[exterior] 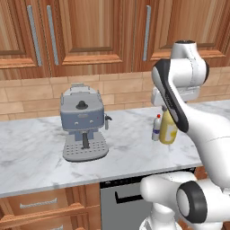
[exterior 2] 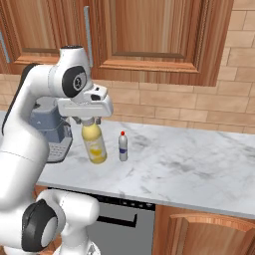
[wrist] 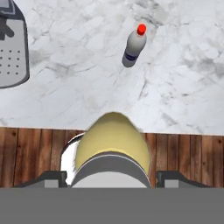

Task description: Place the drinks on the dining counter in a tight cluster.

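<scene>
Yellow bottle [exterior 2: 94, 144] clamped in hand [exterior 2: 91, 121], lifted off marble tabletop [exterior 2: 189, 169].
White red-capped bottle [exterior 2: 123, 147] stands upright just beside; espresso machine [exterior: 83, 121] further left.

Warm brown wooden wall cabinets [exterior: 85, 31] with slim grey bar handles hang above a tan brick-tile backsplash [exterior: 31, 94]. Below runs a grey-veined white marble wall counter [exterior: 36, 152], bearing a blue-grey espresso machine [exterior: 83, 121] with a perforated drip tray. Under the counter sit wooden drawers [exterior: 40, 204] and a grey dishwasher front [exterior 2: 124, 219].
</scene>
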Available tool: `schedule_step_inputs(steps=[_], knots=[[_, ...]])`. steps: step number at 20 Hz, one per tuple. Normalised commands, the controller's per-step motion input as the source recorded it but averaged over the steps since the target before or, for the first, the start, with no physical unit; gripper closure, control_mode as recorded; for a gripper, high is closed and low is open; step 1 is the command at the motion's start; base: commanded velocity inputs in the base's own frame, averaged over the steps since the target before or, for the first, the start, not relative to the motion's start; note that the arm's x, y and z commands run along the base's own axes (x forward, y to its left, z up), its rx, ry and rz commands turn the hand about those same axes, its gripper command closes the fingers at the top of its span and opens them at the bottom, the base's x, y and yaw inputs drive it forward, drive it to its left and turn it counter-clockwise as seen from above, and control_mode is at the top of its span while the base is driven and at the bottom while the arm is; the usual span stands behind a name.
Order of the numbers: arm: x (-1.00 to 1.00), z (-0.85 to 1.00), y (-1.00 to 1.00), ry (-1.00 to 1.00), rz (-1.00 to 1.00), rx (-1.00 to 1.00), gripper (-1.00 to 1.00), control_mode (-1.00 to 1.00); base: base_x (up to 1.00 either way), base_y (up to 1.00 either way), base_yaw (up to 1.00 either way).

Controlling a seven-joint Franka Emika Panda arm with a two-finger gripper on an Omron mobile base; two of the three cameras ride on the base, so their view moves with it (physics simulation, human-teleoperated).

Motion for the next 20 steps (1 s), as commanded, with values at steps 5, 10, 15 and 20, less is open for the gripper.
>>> schedule_step_inputs(steps=[5, 10, 15, 20], knots=[[-0.01, 0.0, 0.0, -0.05, 0.0, 0.0, 1.0, -1.0, 0.0, 0.0, 0.0], [0.0, 0.0, 0.0, -0.09, 0.0, 0.0, 1.0, -1.0, 0.0, 0.0, 0.0], [0.0, 0.0, 0.0, 0.0, 0.0, 0.0, 1.0, -1.0, 0.0, 0.0, 0.0], [-0.05, 0.0, 0.0, 0.0, 0.0, 0.0, 1.0, 1.0, -0.12, -0.01, 0.0]])
